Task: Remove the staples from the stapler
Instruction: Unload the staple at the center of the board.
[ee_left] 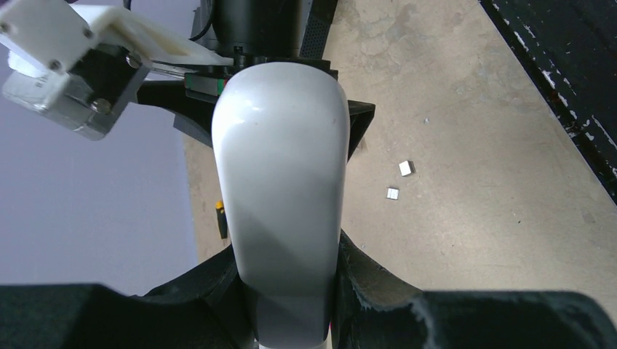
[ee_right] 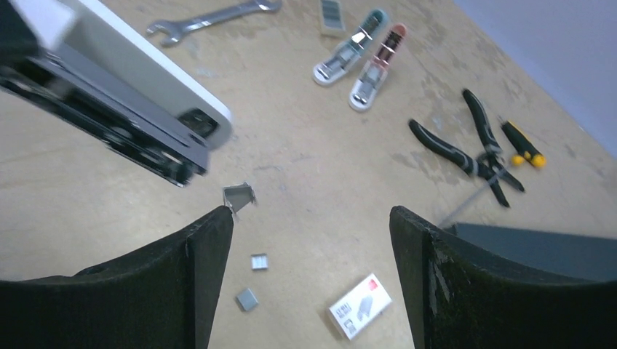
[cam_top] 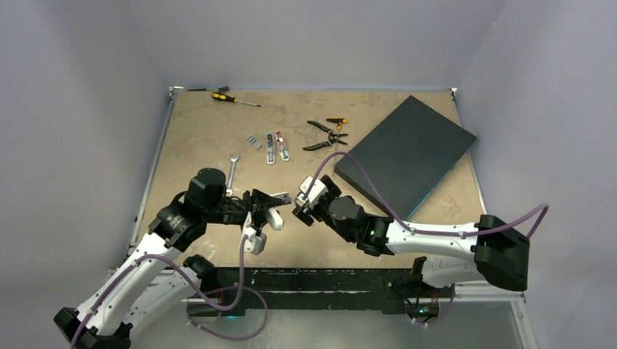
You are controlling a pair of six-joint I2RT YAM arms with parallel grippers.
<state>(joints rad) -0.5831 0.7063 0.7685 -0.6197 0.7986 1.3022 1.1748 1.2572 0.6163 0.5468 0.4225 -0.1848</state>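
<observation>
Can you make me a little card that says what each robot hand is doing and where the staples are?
left gripper: shut on the stapler
right gripper: open, near the stapler's front end
staples: two small blocks on the table, another by one right-gripper finger
white box: on the table near them

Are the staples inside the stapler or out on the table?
Out, at least partly: two small blocks of staples lie loose on the table, apart from the stapler. Whether more are inside it, cannot tell.
</observation>
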